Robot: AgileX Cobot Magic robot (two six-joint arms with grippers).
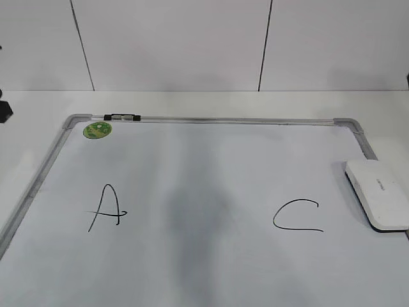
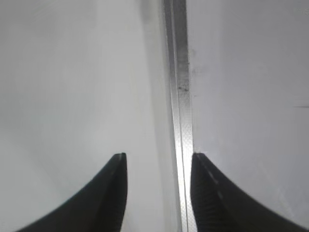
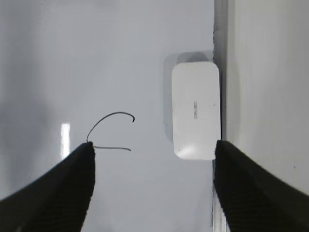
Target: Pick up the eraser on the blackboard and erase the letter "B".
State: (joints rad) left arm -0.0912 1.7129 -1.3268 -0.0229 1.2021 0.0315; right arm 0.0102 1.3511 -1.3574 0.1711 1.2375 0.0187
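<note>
The blackboard [image 1: 192, 153] is a white dry-erase board lying flat, with a silver frame. The white eraser [image 1: 378, 194] lies on its right edge, against the frame. No letter "B" shows; a faint grey smear [image 1: 195, 217] lies between the "A" [image 1: 105, 208] and the "C" [image 1: 297, 215]. My left gripper just shows in the exterior view. My left gripper [image 2: 158, 157] is open and empty above the board's frame strip [image 2: 181, 121]. My right gripper [image 3: 153, 145] is open and empty over the board, with the eraser [image 3: 195, 116] just ahead on the right and the "C" [image 3: 111, 131] on the left.
A round green sticker [image 1: 97, 130] sits at the board's far left corner. A black-capped marker [image 1: 121, 117] rests on the far frame. A dark fingertip of my left gripper is at the left edge of the exterior view. A panelled wall stands behind.
</note>
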